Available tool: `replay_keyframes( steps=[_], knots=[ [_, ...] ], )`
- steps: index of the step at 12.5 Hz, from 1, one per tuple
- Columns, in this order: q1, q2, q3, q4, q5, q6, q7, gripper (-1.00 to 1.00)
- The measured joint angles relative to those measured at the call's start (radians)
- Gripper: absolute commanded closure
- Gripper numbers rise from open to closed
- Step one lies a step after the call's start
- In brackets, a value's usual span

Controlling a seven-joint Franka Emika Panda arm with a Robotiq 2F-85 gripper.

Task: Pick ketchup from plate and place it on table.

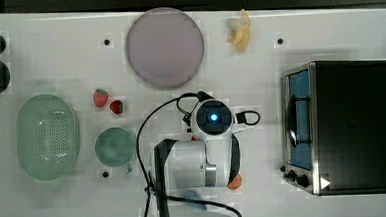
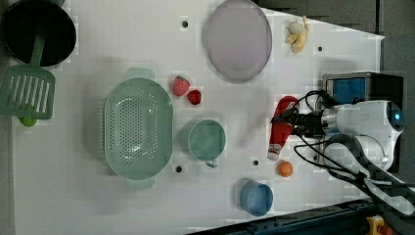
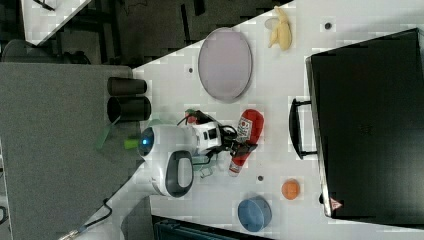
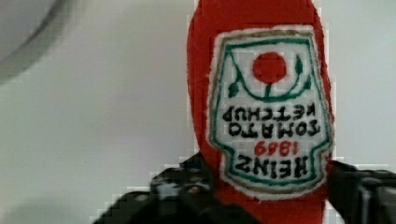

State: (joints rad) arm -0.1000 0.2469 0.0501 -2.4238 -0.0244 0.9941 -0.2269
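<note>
The ketchup (image 2: pixel 280 126) is in the gripper, a little above the white desk (image 2: pixel 98 196), well apart from the pale mauve plate (image 2: pixel 238 39), which stands bare; in the left view the bottle sits between the green cup (image 2: pixel 206 140) and the robot's white arm (image 2: pixel 367 122), with its whitish cap pointing toward the small orange ball (image 2: pixel 285 169). The end effector (image 3: pixel 243 146) is at the bottle's narrow part near the neck; in the wrist view its 2 dark fingers (image 4: pixel 359 191) flank the red body just beneath the label, though whether the pads still press firmly or are already easing off is hard to tell.

The wrist view shows a fuzzy, stitched surface and an embroidered label, so the ketchup is judged to be a plush toy: light, soft, and not fragile; it should give under the fingers rather than slip, and it may sag or droop at the fat end if lifted by the neck alone. A hold across the narrow waist, where the fingers now sit, suits it; the wide labelled body looks too broad for the jaws.

Since the bottle is already above the desk and off the plate, the task seems close to done; what remains, by this reading, is to let go and lift clear without dragging the fabric along.
</note>
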Motion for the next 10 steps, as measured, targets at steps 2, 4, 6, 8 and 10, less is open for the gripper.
replay_keyframes(
  steps=[2,4,6,8,10],
  knots=[
    [-0.005,0.005,0.008,-0.016,0.016,0.021,0.001,-1.0],
    [-0.006,-0.007,0.009,-0.018,0.01,0.03,0.001,-1.0],
    [-0.005,-0.055,0.005,-0.016,-0.004,0.021,0.003,-1.0],
    [-0.001,-0.122,0.004,0.031,-0.003,-0.076,0.003,-1.0],
    [-0.001,-0.208,0.005,0.113,-0.003,-0.225,0.011,-1.0]
  ],
)
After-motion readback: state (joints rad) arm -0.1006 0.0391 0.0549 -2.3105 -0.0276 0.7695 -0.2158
